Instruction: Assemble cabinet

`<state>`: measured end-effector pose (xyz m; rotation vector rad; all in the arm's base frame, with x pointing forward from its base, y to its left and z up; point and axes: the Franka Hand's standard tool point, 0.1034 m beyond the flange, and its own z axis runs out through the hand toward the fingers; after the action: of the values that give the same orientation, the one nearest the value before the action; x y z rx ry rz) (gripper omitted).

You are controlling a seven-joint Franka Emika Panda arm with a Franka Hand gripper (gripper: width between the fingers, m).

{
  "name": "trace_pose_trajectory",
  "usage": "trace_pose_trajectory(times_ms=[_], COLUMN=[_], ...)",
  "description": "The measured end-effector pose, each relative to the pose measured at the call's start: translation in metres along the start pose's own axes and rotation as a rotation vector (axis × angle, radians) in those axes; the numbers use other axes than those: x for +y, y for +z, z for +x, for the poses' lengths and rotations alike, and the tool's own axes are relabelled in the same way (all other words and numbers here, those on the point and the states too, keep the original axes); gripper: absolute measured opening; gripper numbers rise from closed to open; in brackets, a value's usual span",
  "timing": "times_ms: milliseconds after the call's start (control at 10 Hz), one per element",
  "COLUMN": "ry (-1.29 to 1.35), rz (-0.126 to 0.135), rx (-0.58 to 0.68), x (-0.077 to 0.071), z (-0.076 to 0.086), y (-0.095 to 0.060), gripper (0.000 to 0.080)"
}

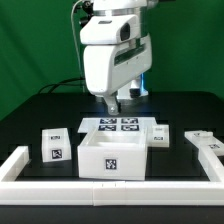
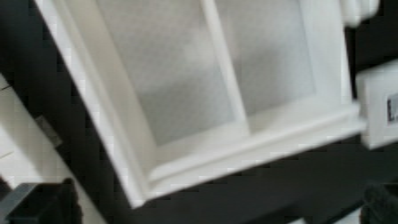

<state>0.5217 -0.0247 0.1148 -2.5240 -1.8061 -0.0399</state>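
The cabinet body [image 1: 113, 157], a large white open box with a marker tag on its front, stands on the black table just in front of the marker board [image 1: 122, 126]. In the wrist view the cabinet body [image 2: 196, 90] is seen from above, tilted, with a white divider inside. Smaller white tagged blocks lie on the exterior view's left [image 1: 54, 143] and right [image 1: 162, 134], with another further right [image 1: 205, 142]. My gripper [image 1: 112, 100] hangs above the marker board, behind the body, touching nothing. In the wrist view the gripper [image 2: 210, 210] has its dark fingers far apart and nothing between them.
A long low white rail [image 1: 110, 190] runs along the table's front and turns up the exterior view's left side [image 1: 15, 165]. A green backdrop stands behind. A tagged block's edge [image 2: 382, 110] shows at the wrist view's border.
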Motion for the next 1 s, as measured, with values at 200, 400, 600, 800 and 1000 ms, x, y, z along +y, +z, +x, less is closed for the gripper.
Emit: trace_pose_trajectory(times_ms=[200,400,600,800,1000], ry=[-0.154,-0.280,-0.263,-0.257,-0.227], rz=[-0.075,-0.082,-0.079,-0.080,-0.067], rx=[0.009,-0.012,-0.013,-0.011,-0.002], x=[-0.018,-0.033,-0.030,-0.033,-0.054], z=[-0.011,-0.006,-0.009,-0.008,0.000], y=[0.017,0.034,0.033,0.034,0.047], gripper=[0.0798,0.0798,0.0798,0.0798,0.0798])
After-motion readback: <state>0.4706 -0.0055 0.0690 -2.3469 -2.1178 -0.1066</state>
